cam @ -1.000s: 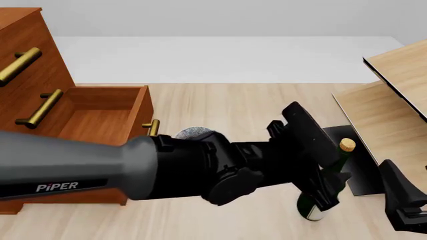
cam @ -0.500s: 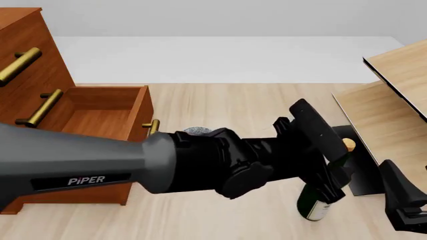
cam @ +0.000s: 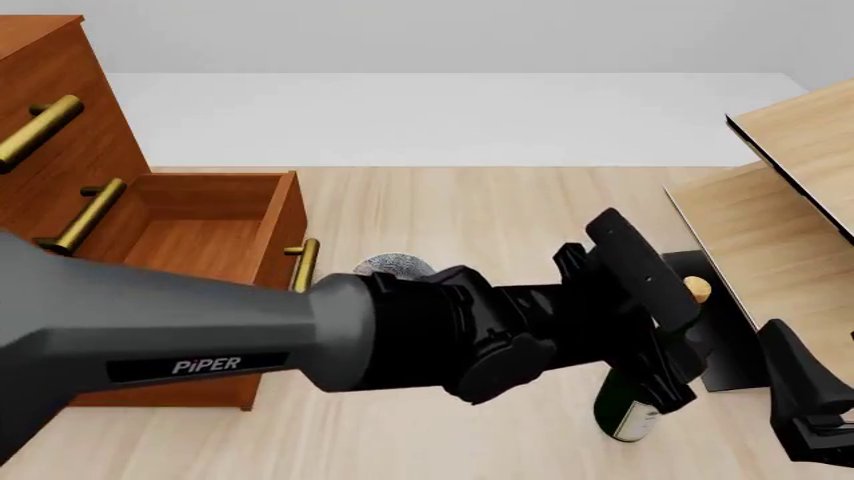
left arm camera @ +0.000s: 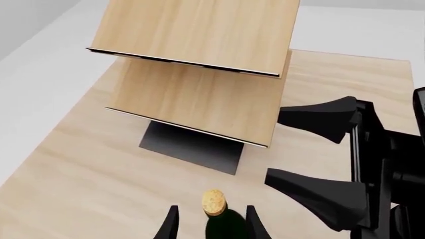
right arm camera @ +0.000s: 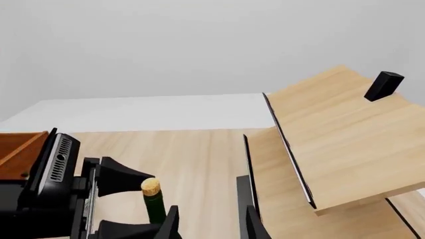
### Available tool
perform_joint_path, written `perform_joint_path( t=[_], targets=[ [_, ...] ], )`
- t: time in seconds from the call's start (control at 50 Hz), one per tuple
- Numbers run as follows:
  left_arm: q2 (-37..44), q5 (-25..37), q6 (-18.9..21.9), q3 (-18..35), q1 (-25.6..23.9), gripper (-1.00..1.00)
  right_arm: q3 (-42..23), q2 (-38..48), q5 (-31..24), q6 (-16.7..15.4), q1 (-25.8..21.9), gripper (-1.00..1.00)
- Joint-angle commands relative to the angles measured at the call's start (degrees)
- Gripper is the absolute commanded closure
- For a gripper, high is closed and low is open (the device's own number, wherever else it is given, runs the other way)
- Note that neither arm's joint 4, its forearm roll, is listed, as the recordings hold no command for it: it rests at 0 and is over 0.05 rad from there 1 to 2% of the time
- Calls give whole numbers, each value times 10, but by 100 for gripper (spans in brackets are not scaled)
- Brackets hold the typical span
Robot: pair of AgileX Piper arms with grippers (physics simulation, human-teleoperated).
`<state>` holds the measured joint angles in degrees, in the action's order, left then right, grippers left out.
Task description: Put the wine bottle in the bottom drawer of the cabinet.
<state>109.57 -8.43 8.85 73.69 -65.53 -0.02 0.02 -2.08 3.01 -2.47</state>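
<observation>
Wine bottle (cam: 638, 412) between left pincer (cam: 674, 345) fingers

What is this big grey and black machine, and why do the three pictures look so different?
These are simulator renders of two robot arms at a pale wooden table. One picture looks over the arms from behind; the other two come from a camera on each wrist. The left gripper has reached across, its jaws either side of the neck of a tall dark green glass wine bottle with a tan cork; whether they pinch it is unclear. The right gripper sits nearby, jaws open and empty. On the left stands a reddish-brown wooden cabinet with its bottom drawer pulled open; on the right, a pale wooden shelf unit.
</observation>
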Motion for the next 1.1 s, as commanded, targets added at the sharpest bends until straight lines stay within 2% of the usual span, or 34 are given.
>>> perform_joint_path(
  t=[0.02, 0.14, 0.16, 0.64, 1.1],
  targets=[
    [1, -1, -3, 1, -2, -100, 0, 0, -1, 0, 0, -100],
    [0, -2, -5, 0, -2, -100, 0, 0, -1, 0, 0, -100],
    [0, -2, -6, -1, -3, 100, 0, 0, -1, 1, 1, -100],
    [1, 8, -6, 10, 0, 100, 0, 0, -2, -2, 1, -100],
    [-74, 59, 13, 8, 13, 100, 0, 0, -3, -6, 0, -100]
  ],
)
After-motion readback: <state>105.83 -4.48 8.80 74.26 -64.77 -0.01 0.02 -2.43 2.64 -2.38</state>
